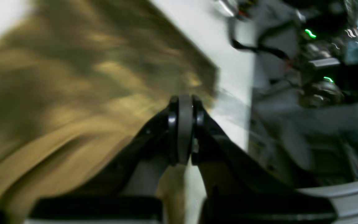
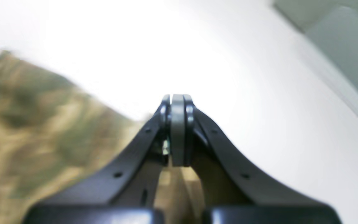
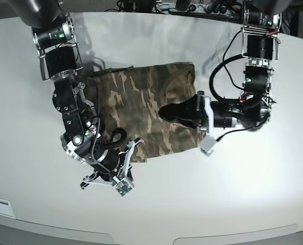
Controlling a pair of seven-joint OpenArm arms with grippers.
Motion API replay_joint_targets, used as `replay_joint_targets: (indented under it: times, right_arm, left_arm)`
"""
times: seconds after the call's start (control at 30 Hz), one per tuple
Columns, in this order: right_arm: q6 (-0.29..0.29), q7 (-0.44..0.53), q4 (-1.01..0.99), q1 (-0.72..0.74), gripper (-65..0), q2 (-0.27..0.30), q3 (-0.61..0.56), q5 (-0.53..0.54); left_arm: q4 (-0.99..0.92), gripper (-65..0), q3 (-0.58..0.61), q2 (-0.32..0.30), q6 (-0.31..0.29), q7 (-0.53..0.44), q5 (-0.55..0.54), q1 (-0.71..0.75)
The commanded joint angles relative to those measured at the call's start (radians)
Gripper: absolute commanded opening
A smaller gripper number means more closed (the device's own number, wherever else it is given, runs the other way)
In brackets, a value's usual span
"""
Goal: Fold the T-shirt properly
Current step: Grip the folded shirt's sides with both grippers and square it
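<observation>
The camouflage T-shirt [image 3: 141,104] lies partly folded in the middle of the white table [image 3: 233,194], its tan collar toward the right. My left gripper [image 3: 165,112] hovers over the shirt's right part near the collar. In the left wrist view it [image 1: 185,101] is shut, pads pressed together, with blurred shirt cloth [image 1: 73,81] to its left and no cloth visible between the pads. My right gripper [image 3: 132,146] sits at the shirt's near left corner. In the right wrist view it [image 2: 177,98] is shut at the edge of the shirt [image 2: 42,130]; I cannot tell whether cloth is pinched.
Both arms reach in from the far side of the table. Black cables [image 3: 223,66] loop beside the arm on the right. Plugs and wires [image 3: 192,6] lie along the far edge. The table's front edge [image 3: 151,236] curves below.
</observation>
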Motion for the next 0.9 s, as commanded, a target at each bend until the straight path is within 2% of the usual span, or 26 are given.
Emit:
replay_joint_targets:
  times: [0.0,0.03,0.2,0.33,0.4,0.47,0.6,0.7,0.87]
  right_arm:
    - [0.009,0.04,-0.021,0.042,-65.0,0.014,0.007,0.0]
    - [0.04,0.06,-0.061,0.055,-65.0,0.027,0.006,0.003]
    - [0.193,0.163,-0.328,0.133,-65.0,0.086,0.005,0.065]
    - [0.311,0.206,-0.511,0.18,-65.0,0.129,0.005,0.081]
    - [0.318,0.204,-0.544,0.179,-65.0,0.156,-0.002,0.084]
    - [0.315,0.176,-0.545,0.172,-65.0,0.191,-0.008,0.105]
    - [0.298,0.027,-0.544,0.171,-65.0,0.271,-0.007,0.292]
    - [0.295,-0.024,-0.526,0.148,-65.0,0.32,-0.005,0.383]
    - [0.217,-0.072,-0.415,0.024,-65.0,0.351,0.027,0.395]
  left_arm:
    - [0.019,-65.0,0.029,0.014,-0.008,-0.006,-0.025,-0.024]
    - [0.019,-65.0,0.063,0.033,-0.008,-0.007,-0.018,-0.024]
    - [0.019,-65.0,0.185,0.11,-0.008,-0.012,0.154,-0.024]
    - [0.019,-65.0,0.26,0.126,-0.008,-0.017,0.299,-0.023]
    - [0.018,-65.0,0.303,0.102,-0.008,-0.03,0.339,-0.023]
    - [0.018,-65.0,0.361,0.048,-0.008,-0.09,0.412,-0.024]
    - [0.018,-65.0,0.476,-0.071,-0.008,-0.292,0.665,-0.026]
    - [0.016,-65.0,0.533,-0.141,-0.008,-0.422,0.821,-0.026]
    - [0.015,-65.0,0.557,-0.218,-0.008,-0.606,1.0,-0.026]
